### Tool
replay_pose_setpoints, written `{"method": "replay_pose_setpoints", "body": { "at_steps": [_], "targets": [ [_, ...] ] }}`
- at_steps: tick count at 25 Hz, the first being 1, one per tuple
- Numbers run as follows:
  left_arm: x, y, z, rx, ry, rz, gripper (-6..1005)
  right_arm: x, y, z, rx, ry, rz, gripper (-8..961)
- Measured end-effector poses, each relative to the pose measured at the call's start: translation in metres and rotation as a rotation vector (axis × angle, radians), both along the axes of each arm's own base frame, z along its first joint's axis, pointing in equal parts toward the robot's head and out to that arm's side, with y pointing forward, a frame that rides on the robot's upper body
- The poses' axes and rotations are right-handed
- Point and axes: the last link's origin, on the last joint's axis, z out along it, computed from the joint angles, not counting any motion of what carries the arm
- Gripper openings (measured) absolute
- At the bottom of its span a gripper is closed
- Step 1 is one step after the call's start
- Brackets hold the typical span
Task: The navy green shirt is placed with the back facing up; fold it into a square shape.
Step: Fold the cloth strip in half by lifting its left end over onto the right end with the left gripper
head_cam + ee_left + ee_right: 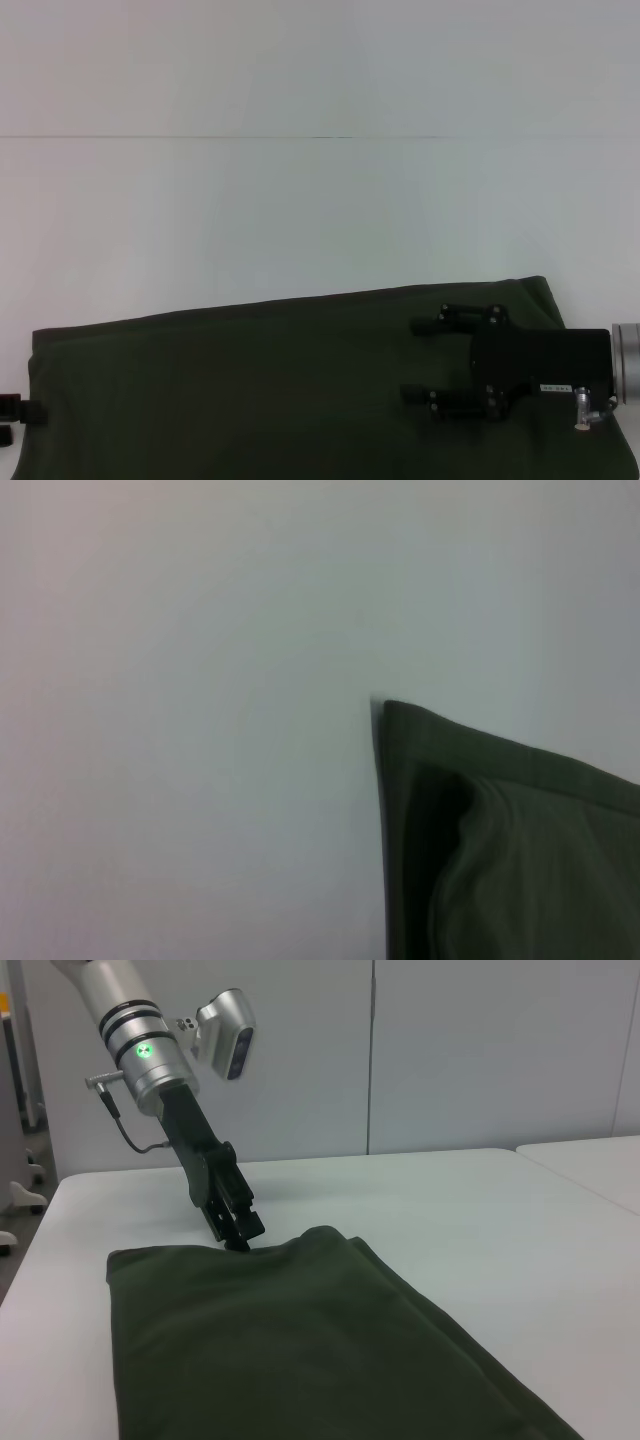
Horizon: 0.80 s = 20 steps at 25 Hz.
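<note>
The navy green shirt [250, 390] lies folded into a long band across the near part of the white table, plain side up. My right gripper [408, 360] is over the shirt's right part, open, its two black fingers pointing left with only cloth below them. My left gripper [12, 410] shows only as black parts at the shirt's left edge. In the right wrist view the left gripper [240, 1236] reaches down to the far edge of the shirt [290, 1340], where the cloth bulges up slightly. The left wrist view shows one shirt corner [400, 720] with its layers parted.
The white table [300, 220] stretches far beyond the shirt, with a faint seam line [300, 137] across it. A second white table [600, 1160] stands off to one side in the right wrist view, in front of pale wall panels.
</note>
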Motion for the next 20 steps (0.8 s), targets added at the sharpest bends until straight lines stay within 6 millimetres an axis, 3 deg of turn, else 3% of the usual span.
{"method": "replay_pose_setpoints", "body": {
  "at_steps": [20],
  "targets": [
    [0.020,0.012,-0.026,-0.038,-0.057,-0.035,680,-0.002,0.000,0.000,-0.006,0.005,0.003,808]
  ]
}}
